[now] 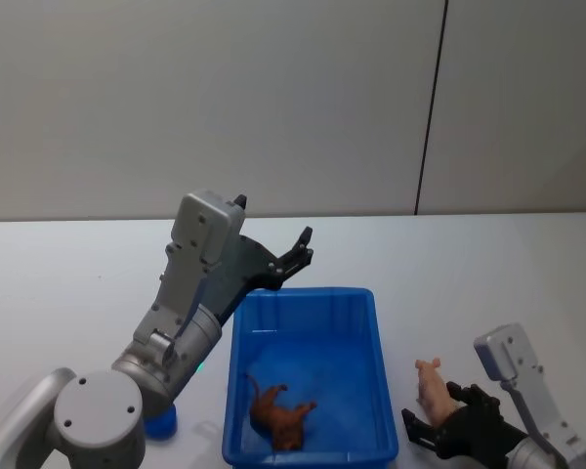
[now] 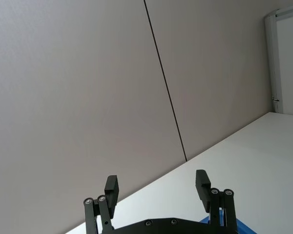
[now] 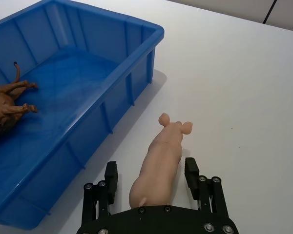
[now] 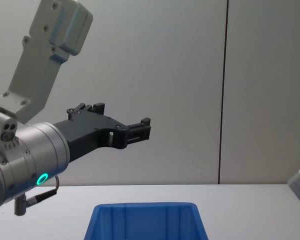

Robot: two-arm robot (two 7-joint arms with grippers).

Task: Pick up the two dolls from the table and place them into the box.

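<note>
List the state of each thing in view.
box: upright on the table, holding the lion.
lion: lying on its side in the box.
pig: on the table right of the box, between the fingers of the right tool.
left tool: open, empty, raised above the box's far side.
right tool: open, low at the table, straddling the pig.

In the right wrist view the orange-brown doll [image 3: 4, 112] is cut by the edge at 9 o'clock, and the rear of the pink doll [image 3: 161, 151] is partly hidden behind the right gripper [image 3: 151, 168]. In the chest view the box [image 4: 145, 222] is cut at 6 o'clock.
</note>
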